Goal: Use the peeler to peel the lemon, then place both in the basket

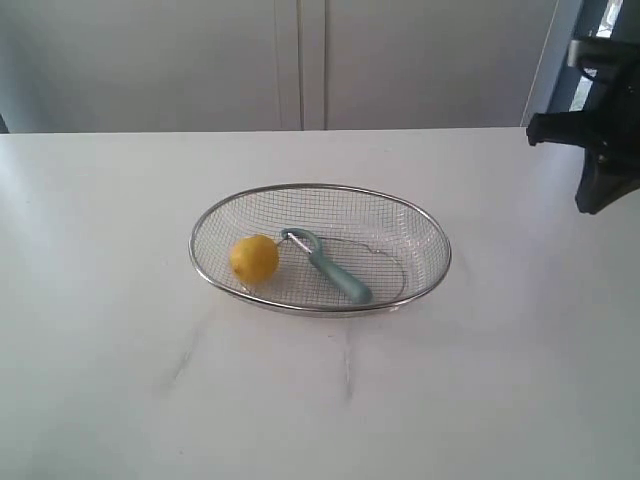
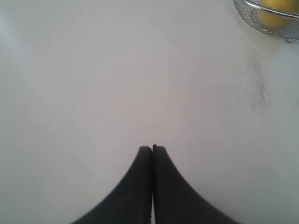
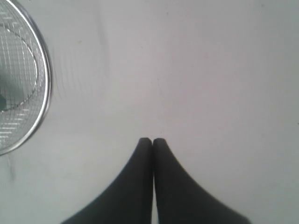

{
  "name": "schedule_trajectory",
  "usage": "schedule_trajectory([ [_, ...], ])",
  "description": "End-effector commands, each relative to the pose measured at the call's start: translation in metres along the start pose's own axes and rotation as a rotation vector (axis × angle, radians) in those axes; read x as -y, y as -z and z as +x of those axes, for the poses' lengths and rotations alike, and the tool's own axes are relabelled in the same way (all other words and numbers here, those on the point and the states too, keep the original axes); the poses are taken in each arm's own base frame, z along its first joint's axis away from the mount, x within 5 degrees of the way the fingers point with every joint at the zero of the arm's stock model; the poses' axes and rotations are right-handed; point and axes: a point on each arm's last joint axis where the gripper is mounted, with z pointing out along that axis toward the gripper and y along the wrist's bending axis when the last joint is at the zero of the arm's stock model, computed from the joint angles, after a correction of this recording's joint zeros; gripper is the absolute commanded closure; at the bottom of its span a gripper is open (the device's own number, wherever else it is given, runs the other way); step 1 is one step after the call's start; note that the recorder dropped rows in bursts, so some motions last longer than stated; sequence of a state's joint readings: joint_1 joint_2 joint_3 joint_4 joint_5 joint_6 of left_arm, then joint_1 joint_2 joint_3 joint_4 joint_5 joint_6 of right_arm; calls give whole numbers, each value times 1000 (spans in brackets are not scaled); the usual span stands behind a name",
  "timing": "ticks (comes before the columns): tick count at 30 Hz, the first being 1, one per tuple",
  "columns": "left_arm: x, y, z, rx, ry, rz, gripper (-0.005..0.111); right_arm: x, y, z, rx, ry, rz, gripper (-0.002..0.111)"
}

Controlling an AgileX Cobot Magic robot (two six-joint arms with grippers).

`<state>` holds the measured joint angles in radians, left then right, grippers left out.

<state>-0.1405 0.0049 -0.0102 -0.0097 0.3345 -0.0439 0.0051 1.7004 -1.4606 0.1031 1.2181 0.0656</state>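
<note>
The wire-mesh basket (image 1: 420, 225) stands in the middle of the white table. Inside it lie the yellow lemon (image 1: 254, 259) on its left side and the teal-handled peeler (image 1: 335, 272), blade head beside the lemon. The left wrist view shows a corner of the basket (image 2: 247, 5) with the lemon (image 2: 275, 10) behind the mesh. My left gripper (image 2: 152, 148) is shut and empty over bare table, away from the basket. My right gripper (image 3: 152, 140) is also shut and empty, with the basket rim (image 3: 45, 70) off to one side. The right arm (image 1: 600, 150) hangs at the right edge.
The white table (image 1: 100, 350) spreads around the basket, with faint grey scuff marks (image 1: 348, 365) in front of it. A pale wall with panel seams (image 1: 300, 60) runs behind the table's far edge.
</note>
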Motion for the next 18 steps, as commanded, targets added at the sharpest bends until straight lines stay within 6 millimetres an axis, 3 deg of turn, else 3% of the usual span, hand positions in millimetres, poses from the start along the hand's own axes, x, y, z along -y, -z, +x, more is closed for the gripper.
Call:
schedule_trajectory([
  [1,0,-1,4,-12,9,4,107,4,3,21,-25,8,13,108],
  [10,0,-1,4,-12,9,4,107,7,16,62,-26,8,13,108],
  [18,0,-1,4,-12,9,4,107,9,44,108,55,8,6,108],
])
